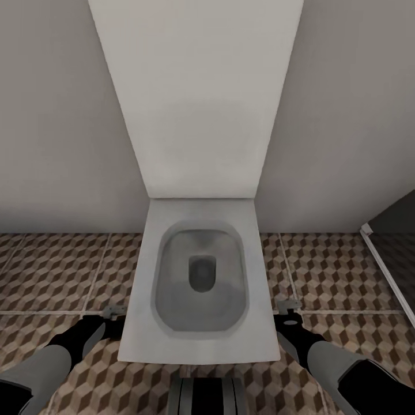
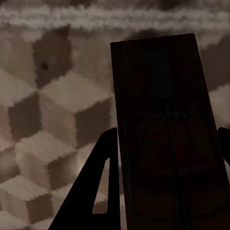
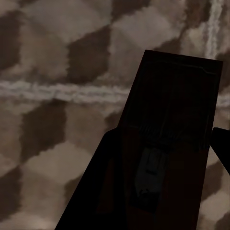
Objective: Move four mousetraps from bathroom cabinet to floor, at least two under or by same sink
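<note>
Facing a white square-rimmed toilet [image 1: 199, 288] instead of any sink, the robot carries two traps. Its left gripper [image 2: 163, 158] pinches a dark-brown flat wooden mousetrap [image 2: 160, 120]; its right gripper [image 3: 167, 163] clamps another dark wooden mousetrap [image 3: 175, 110], both hanging above the brown-and-beige cube-patterned floor tiles [image 1: 52, 271]. Releasing here would likely leave them far from the basin (the task wants two beside it). Either plate could also slip or land tilted against the toilet base.
</note>
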Controlling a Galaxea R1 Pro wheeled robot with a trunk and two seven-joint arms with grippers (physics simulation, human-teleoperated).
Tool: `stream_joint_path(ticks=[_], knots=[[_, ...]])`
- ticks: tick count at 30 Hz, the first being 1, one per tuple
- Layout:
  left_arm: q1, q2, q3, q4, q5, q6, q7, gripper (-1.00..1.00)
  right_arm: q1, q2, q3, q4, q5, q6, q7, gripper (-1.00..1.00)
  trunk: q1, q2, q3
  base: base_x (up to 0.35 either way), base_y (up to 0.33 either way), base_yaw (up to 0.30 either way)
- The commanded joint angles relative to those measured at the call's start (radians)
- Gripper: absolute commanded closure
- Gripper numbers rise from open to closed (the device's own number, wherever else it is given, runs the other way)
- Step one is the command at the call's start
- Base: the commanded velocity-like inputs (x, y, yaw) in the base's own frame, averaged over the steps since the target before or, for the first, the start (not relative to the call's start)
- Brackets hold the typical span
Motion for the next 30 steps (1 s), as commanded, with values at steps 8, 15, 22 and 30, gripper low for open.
stream_joint_path(ticks=[8, 15, 22, 30], knots=[[0.000, 0.002, -0.005, -0.019, 0.006, 0.005, 0.002, 1.00, 0.000, -0.003, 0.009, -0.003, -0.011, 0.000, -0.003, 1.00, 0.000, 0.000, -0.001, 0.000, 0.000, 0.000], [0.000, 0.002, -0.005, -0.020, 0.006, 0.005, 0.002, 1.00, 0.000, -0.005, 0.005, 0.000, -0.013, 0.000, -0.003, 1.00, 0.000, 0.000, -0.001, 0.000, 0.000, 0.000], [0.000, 0.002, -0.005, -0.020, 0.006, 0.005, 0.002, 1.00, 0.000, -0.008, 0.004, 0.001, -0.014, 0.000, -0.003, 1.00, 0.000, 0.000, -0.001, 0.000, 0.000, 0.000], [0.000, 0.004, -0.005, -0.020, 0.006, 0.005, 0.002, 1.00, 0.000, -0.027, 0.004, 0.000, -0.016, 0.000, -0.002, 1.00, 0.001, -0.001, -0.012, 0.000, 0.000, 0.000]])
